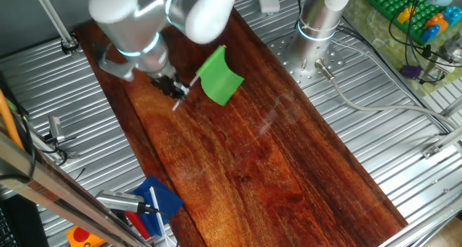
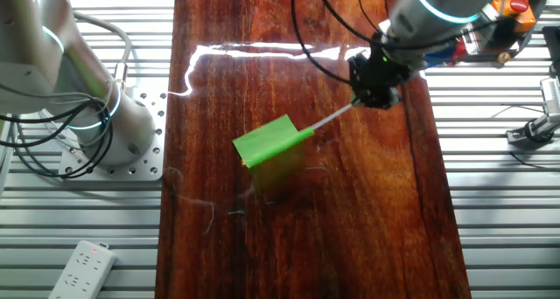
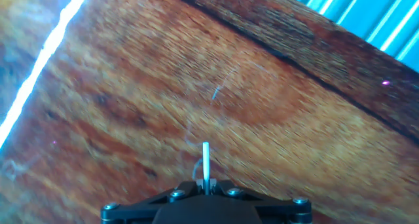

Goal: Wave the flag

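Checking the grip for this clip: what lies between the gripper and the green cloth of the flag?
Only the flag's own thin white stick, running from the gripper to the cloth. The other fixed view shows it best.

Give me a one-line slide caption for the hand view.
Gripper shut on the flag's thin white stick, above the wooden tabletop.

Black two-finger tool [image 2: 378, 82] clamped on the thin white stick of a small bright green rectangular flag [image 2: 272, 141], held above a dark reddish wooden worktop [image 2: 350, 229]. The stick slants down-left from the tool to the cloth (its shadow falls just below). A white power strip [image 2: 81, 268] lies at lower left.
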You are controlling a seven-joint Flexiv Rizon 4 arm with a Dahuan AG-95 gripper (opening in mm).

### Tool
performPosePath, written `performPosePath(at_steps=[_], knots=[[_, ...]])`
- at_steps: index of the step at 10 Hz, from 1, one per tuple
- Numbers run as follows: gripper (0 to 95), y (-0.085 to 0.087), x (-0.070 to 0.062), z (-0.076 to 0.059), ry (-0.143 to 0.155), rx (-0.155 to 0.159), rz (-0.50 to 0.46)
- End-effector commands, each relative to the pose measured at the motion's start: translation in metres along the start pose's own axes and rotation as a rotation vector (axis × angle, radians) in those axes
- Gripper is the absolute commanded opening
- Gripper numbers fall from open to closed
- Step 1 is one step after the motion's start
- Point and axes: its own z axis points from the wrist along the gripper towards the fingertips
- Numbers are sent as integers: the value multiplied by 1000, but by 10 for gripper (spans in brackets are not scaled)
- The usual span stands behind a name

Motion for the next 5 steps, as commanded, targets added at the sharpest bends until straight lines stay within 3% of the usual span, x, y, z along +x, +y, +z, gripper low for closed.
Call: performPosePath(at_steps=[1,5], knots=[[0,-27,8,-15,18,-13,-49],[0,-68,13,-41,38,-28,-129]])
